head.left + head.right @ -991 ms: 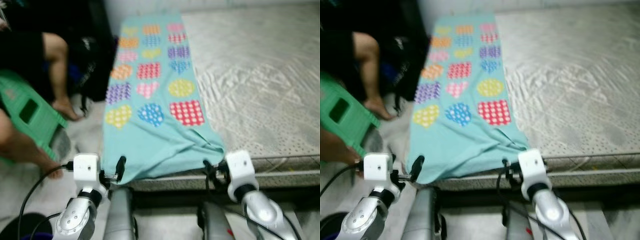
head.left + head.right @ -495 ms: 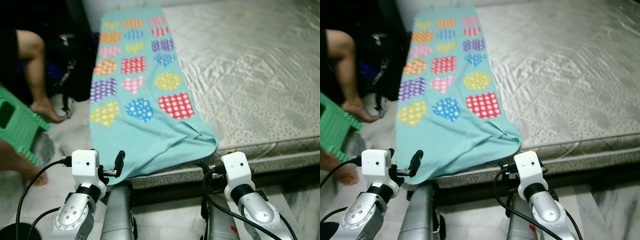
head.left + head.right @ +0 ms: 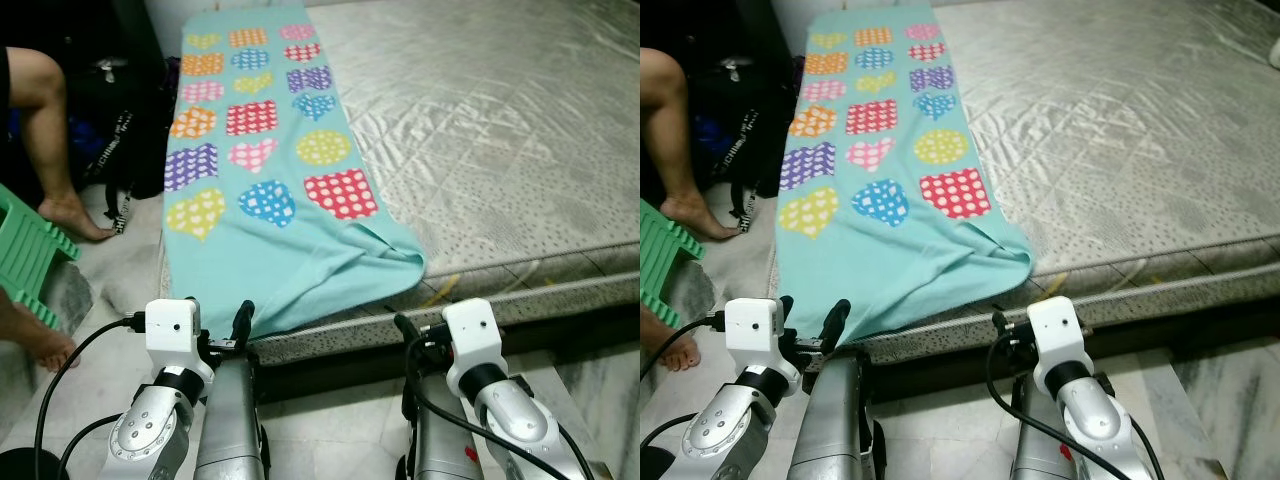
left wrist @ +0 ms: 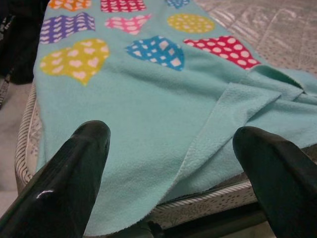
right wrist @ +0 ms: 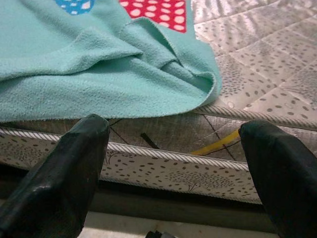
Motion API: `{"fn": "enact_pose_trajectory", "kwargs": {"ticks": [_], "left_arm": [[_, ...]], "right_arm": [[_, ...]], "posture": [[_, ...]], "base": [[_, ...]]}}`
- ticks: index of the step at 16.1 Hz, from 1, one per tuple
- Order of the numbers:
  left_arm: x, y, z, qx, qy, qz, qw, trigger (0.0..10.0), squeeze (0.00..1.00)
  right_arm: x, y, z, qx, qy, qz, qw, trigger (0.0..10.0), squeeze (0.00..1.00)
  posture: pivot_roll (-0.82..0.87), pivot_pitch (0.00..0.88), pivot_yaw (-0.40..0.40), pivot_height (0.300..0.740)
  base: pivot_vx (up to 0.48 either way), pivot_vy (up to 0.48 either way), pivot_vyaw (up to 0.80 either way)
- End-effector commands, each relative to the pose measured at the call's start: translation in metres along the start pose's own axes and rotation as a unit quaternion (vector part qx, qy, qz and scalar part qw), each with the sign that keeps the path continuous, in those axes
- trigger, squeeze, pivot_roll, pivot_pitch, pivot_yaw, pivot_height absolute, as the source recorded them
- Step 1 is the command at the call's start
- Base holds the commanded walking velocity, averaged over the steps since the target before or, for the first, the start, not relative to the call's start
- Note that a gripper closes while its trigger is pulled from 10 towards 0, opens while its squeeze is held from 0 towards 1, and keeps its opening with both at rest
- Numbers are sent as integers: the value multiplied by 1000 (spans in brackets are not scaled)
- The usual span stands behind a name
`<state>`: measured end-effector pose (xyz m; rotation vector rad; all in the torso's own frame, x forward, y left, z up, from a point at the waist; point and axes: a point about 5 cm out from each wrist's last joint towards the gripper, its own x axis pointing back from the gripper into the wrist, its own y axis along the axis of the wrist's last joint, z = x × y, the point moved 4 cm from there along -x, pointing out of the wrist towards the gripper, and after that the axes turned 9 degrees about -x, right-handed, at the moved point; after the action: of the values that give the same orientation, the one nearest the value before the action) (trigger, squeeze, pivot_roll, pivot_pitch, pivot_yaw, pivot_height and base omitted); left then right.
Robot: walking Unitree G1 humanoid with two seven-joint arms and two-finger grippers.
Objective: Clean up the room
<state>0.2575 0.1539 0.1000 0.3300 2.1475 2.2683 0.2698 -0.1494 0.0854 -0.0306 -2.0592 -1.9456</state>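
Both the left hand and right hand are held wide apart, empty, just short of the blanket edge on the mattress.

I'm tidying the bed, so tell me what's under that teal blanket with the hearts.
The teal blanket lies along the left strip of a bare grey mattress, its folded near end overhanging the edge. Whatever else sits beneath it is covered.

2 silver arms, white wrist blocks, black cables, black fingers.
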Motion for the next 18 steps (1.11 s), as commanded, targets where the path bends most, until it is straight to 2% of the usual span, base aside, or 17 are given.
{"fn": "enact_pose_trajectory", "kwargs": {"ticks": [1,10,14,18], "left_arm": [[2,6,1,-1,-2,-13,1000,10000,0],[0,6,0,-2,-9,-14,1000,10000,0],[0,6,0,-1,-9,-15,1000,10000,0],[0,5,-1,-2,-10,-12,1000,10000,0]], "right_arm": [[-2,1,2,-5,6,-3,1000,10000,0],[-5,3,5,7,17,-11,1000,10000,0],[-6,3,6,7,18,-12,1000,10000,0],[-6,1,5,0,17,-8,1000,10000,0]], "posture": [[-88,152,54,521],[-88,150,55,521],[-87,151,53,521],[-87,151,53,521]], "base": [[0,0,0],[347,0,0],[383,0,653],[382,0,0]]}}
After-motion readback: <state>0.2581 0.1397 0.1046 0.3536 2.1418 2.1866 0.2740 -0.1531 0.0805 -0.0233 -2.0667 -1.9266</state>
